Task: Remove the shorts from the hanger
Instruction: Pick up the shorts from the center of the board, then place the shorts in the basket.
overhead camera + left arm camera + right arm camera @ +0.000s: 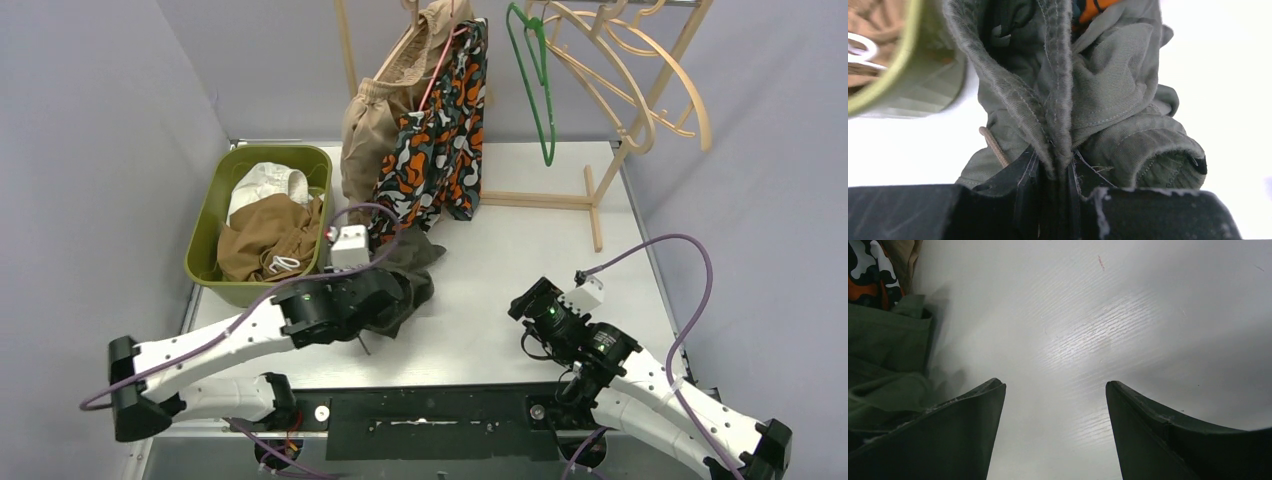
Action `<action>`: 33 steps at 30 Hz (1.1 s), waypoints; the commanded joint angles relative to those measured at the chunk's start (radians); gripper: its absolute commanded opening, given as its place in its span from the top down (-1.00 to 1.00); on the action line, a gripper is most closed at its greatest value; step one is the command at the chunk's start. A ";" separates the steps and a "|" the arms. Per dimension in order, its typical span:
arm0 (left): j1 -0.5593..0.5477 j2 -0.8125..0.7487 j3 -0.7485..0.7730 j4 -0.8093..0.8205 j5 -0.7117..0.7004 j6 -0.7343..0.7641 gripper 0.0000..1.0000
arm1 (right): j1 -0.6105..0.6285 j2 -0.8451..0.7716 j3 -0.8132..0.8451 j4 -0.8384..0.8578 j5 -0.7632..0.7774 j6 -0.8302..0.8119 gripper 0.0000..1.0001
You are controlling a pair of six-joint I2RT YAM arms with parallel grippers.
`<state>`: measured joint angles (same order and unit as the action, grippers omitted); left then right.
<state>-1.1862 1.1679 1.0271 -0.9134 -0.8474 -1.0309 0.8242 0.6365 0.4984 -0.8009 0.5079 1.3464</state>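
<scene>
We see the left hand point(1060, 172) pressed together on a thick seamed fold of the dark olive shorts point(1108, 95), pinching it between both black fingers. The cloth is heavy twill with double stitching and bunches up above the grip. One rolled leg hem sits to the right, and a brownish cord point(994, 146) pokes out on the left. In the top view the rest of the olive pair lies crumpled on the white surface point(520, 240), just right of the green bin point(205, 235). The bin holds the white shorts point(265, 185) at the back and the brown shorts point(265, 240) in front, with a white drawstring on top of the brown pair. Behind them, the camouflage shorts point(440, 130) and beige shorts point(375, 120) hang side by side from the wooden rack point(640, 100), with a pink hanger point(435, 70) visible between them. An empty green hanger point(540, 90) hangs further right. The right hand point(1054, 385) has its fingers spread apart, holds nothing, and is low over bare surface, well apart from the olive cloth.
</scene>
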 commanded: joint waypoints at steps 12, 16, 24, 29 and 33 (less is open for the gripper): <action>0.497 -0.096 0.270 -0.113 0.048 0.422 1.00 | -0.003 -0.013 0.002 0.051 0.011 -0.026 -0.50; 0.513 -0.095 0.338 -0.083 0.050 0.464 1.00 | -0.004 -0.023 0.002 0.036 0.015 -0.033 -0.50; 0.518 -0.100 0.416 -0.240 -0.130 0.363 1.00 | -0.004 -0.067 -0.011 0.015 0.030 -0.027 -0.50; 0.528 -0.106 0.481 -0.357 -0.234 0.301 1.00 | -0.004 -0.072 -0.014 0.017 0.025 -0.025 -0.50; 0.539 -0.096 0.519 -0.366 -0.276 0.324 1.00 | -0.004 -0.065 -0.014 0.020 0.021 -0.032 -0.51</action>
<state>-0.6693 1.0885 1.4593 -1.2629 -0.9489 -0.6960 0.8242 0.5709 0.4896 -0.7872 0.4908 1.3209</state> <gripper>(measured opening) 0.154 0.750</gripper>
